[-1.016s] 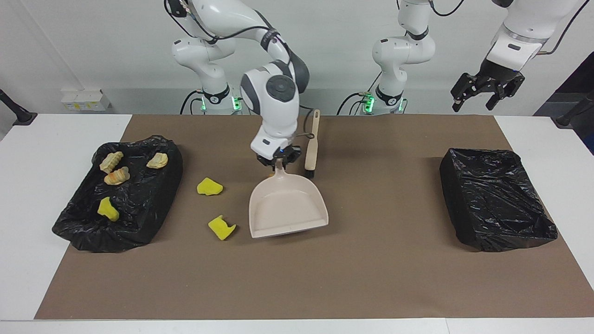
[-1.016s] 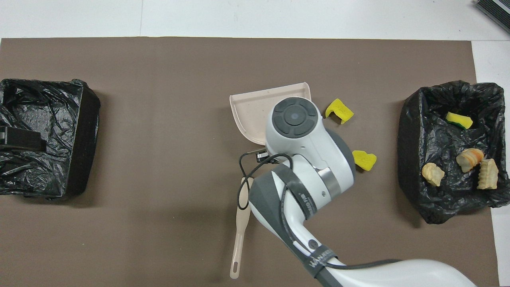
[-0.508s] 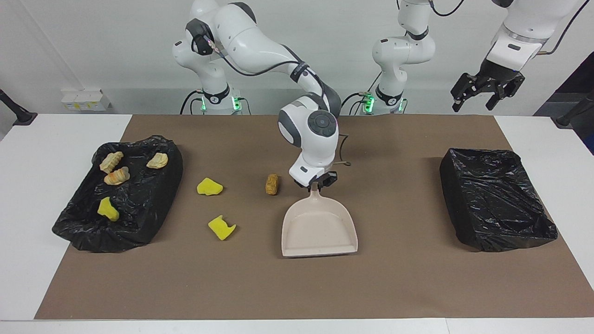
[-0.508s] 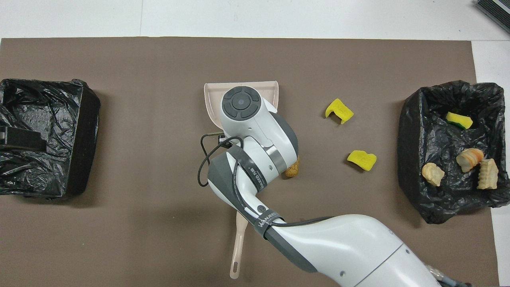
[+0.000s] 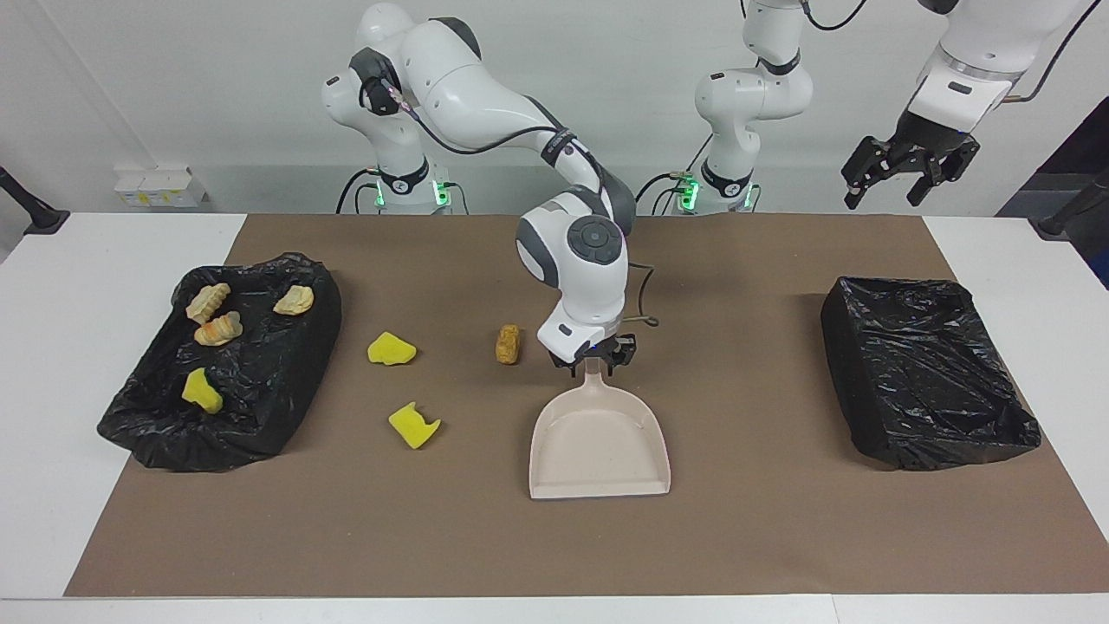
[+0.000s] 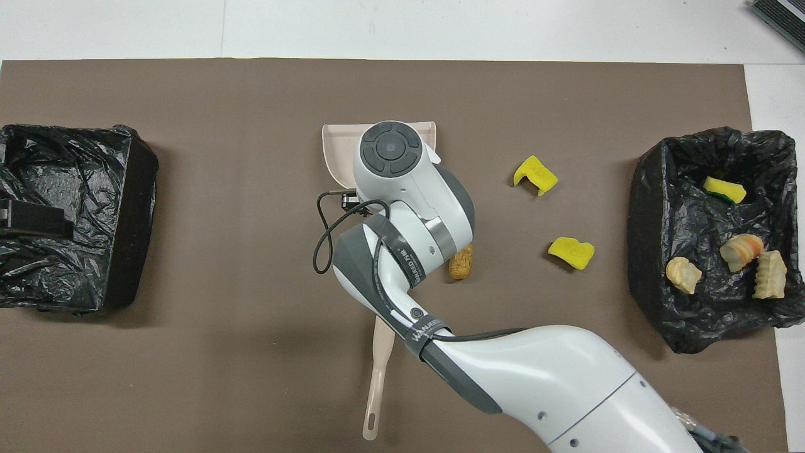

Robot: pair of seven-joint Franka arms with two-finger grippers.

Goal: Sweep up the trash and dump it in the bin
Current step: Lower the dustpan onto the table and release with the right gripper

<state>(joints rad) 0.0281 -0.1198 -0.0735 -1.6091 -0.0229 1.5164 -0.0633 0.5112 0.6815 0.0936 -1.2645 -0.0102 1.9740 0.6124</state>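
Beige plastic dustpan [image 5: 598,442] flat on brown table mat [image 5: 736,520], mid-table, open mouth turned away from robots, handle pointing back toward them. Probably parked that way to leave handle reachable from above.

Right gripper [image 5: 596,362] down at top of dustpan handle, straddling it. Letting go.

Left gripper [image 5: 910,169] raised off left arm's end of table, jaws apart, nothing in them. Waiting.

Trash, loose on mat:
- yellow sponge scrap [image 5: 392,348], near black-lined bin [image 5: 295,381] at right arm's end
- second yellow sponge scrap [image 5: 414,425], notched, farther from robots than first
- tan-brown bread-like chunk [image 5: 508,344], just beside dustpan handle, toward right arm's end, not touching

Trash already in that bin: three pale tan chunks [image 5: 218,314] and one yellow sponge piece [image 5: 201,390].

Second black-lined bin [image 5: 927,373] at left arm's end.

Beige long-handled brush [image 6: 377,384] on mat nearer to robots than dustpan, head hidden under right arm in overhead view.

Judgement: task part done; three scraps left to sweep. Pan mouth faces away from loose scraps, so re-aiming likely needed, or brush pickup next.
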